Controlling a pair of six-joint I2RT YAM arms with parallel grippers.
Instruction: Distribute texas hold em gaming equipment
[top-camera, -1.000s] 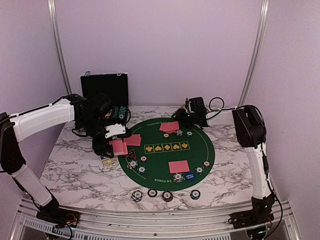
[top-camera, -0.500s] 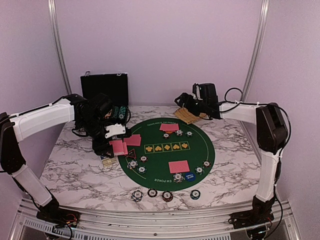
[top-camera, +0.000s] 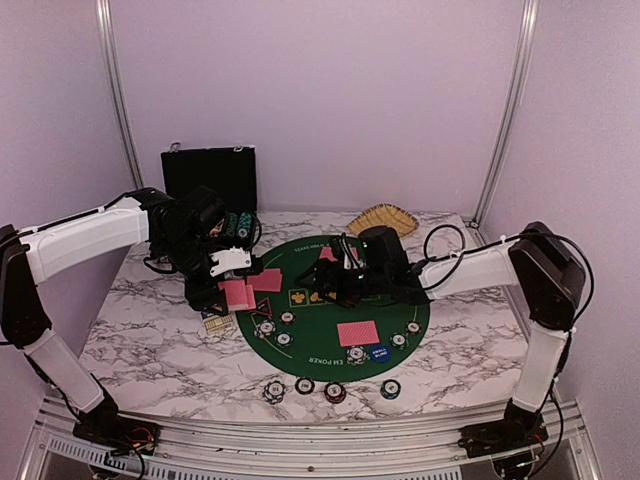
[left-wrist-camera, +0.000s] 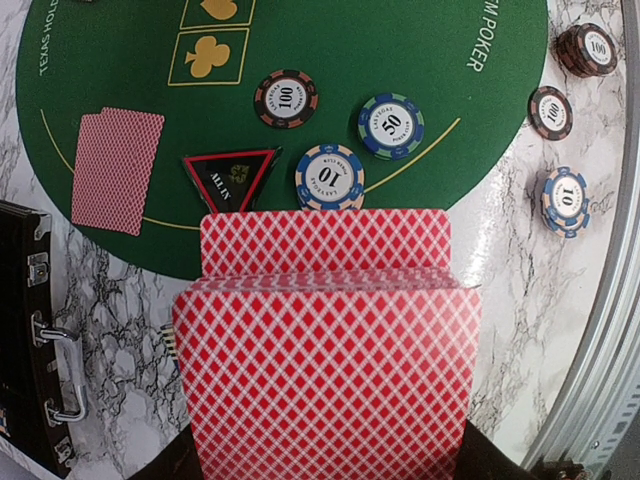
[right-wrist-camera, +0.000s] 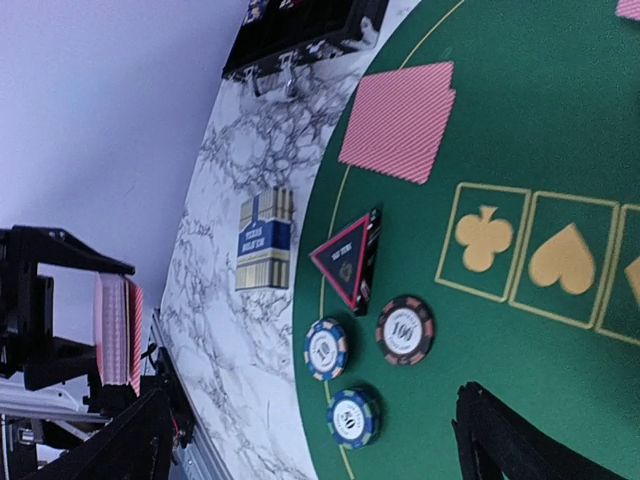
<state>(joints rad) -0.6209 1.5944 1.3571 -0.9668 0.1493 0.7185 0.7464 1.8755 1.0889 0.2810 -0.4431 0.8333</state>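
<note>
The left fingers (top-camera: 235, 285) are squeezing shut on the deck of cards (left-wrist-camera: 325, 350). They are holding it up over the left side of the desk (top-camera: 150, 320), right at the edge of the green mat (top-camera: 400, 300). The right fingers (top-camera: 335, 285) are hanging wide apart over the middle of the mat and are holding nothing.

The deck is sitting to the left of the right fingers, well apart from them. The bottom card (left-wrist-camera: 325, 240) is poking out past the others, toward the mat. The deck's long way looks to be pointing at the mat too. I think the right arm will be reaching left to pinch that poking-out end.

Three piles of cards are lying face down on the mat: one left (top-camera: 265, 280), one near (top-camera: 358, 333), and a far one half hidden behind the right arm. One triangle marker (left-wrist-camera: 232, 178) is lying with three chips (left-wrist-camera: 328, 177) beside it. Three more chips and one blue button (top-camera: 380, 352) are sitting by the near pile. Four chips (top-camera: 335, 392) are lining up along the near desk.
</note>
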